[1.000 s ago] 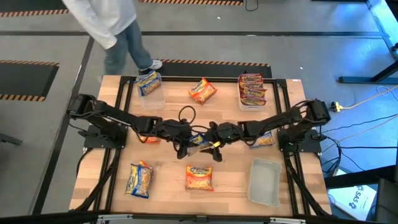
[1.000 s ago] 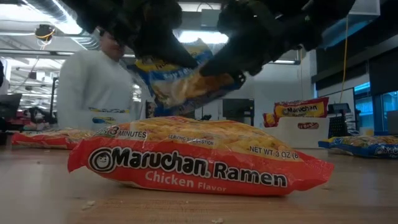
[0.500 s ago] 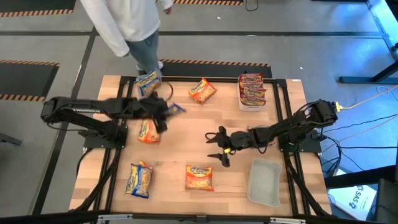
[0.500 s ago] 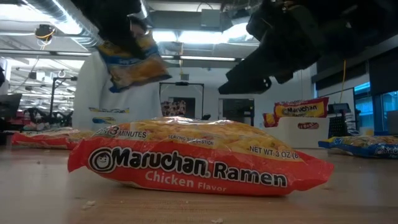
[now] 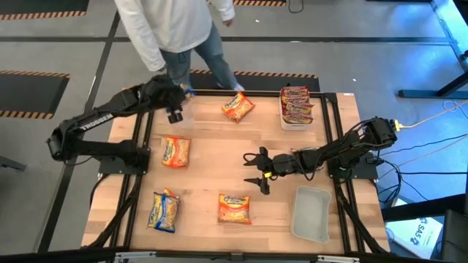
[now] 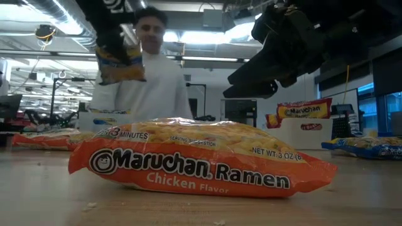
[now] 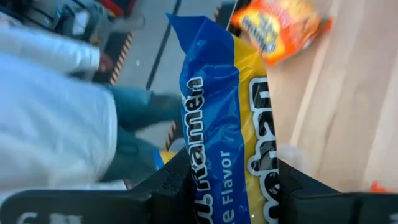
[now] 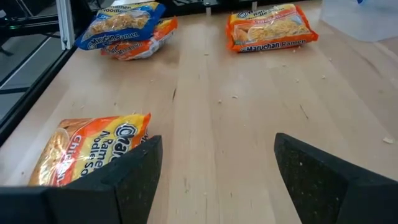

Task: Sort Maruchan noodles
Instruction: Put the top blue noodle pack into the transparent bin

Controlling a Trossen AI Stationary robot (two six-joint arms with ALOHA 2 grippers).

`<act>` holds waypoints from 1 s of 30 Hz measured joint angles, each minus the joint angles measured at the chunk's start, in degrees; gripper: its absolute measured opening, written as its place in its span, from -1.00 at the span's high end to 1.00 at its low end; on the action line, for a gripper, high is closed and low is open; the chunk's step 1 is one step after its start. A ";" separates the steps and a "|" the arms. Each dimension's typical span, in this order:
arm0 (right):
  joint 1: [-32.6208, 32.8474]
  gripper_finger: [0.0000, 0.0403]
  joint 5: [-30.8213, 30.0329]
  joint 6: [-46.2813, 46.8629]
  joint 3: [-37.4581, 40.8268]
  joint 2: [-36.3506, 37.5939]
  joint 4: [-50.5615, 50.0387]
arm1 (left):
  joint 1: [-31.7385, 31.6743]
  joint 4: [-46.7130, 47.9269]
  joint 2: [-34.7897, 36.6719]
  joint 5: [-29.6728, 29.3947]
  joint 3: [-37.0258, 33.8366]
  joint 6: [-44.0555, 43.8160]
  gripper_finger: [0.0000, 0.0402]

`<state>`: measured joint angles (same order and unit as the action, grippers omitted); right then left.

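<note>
Left arm holding a blue-and-yellow plastic ramen packet (image 7: pixel 224 124) over the table's far left corner while the right arm hangs open-fingered near the middle.

The left gripper (image 5: pixel 174 109) is clamping that packet between its two dark fingers, above the far left edge of the light wooden table (image 5: pixel 212 157), close to a person in a white top (image 5: pixel 172 25) standing just beyond it. The right gripper (image 5: pixel 257 170) is hovering over the table's centre with its fingers spread and nothing between them. Orange flat packets are lying at the far middle (image 5: pixel 238 107), at left of centre (image 5: pixel 175 152) and at the near middle (image 5: pixel 234 208); a blue-and-yellow one is resting on an orange one at the near left (image 5: pixel 163 210). A clear plastic tub (image 5: pixel 296 123) at the far right is holding a stack of red packets (image 5: pixel 296 102), and another clear tub (image 5: pixel 311 213) is sitting at the near right.
</note>
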<state>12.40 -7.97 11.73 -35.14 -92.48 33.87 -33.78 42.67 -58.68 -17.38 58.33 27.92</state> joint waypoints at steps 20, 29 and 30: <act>0.00 -0.46 0.02 1.34 -0.01 -0.03 -0.65 | -17.41 1.21 -19.18 13.38 -0.04 10.21 0.45; 0.00 -0.46 0.02 1.33 -0.02 -0.03 -0.80 | -20.98 0.41 -25.58 16.52 -0.07 11.30 0.45; 0.00 -0.46 0.02 1.33 -0.02 -0.03 -0.81 | -21.47 0.29 -26.07 17.00 -0.07 11.39 0.45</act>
<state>12.40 -7.94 13.06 -35.15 -92.51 33.06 -55.25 42.96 -84.76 -0.38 58.26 39.31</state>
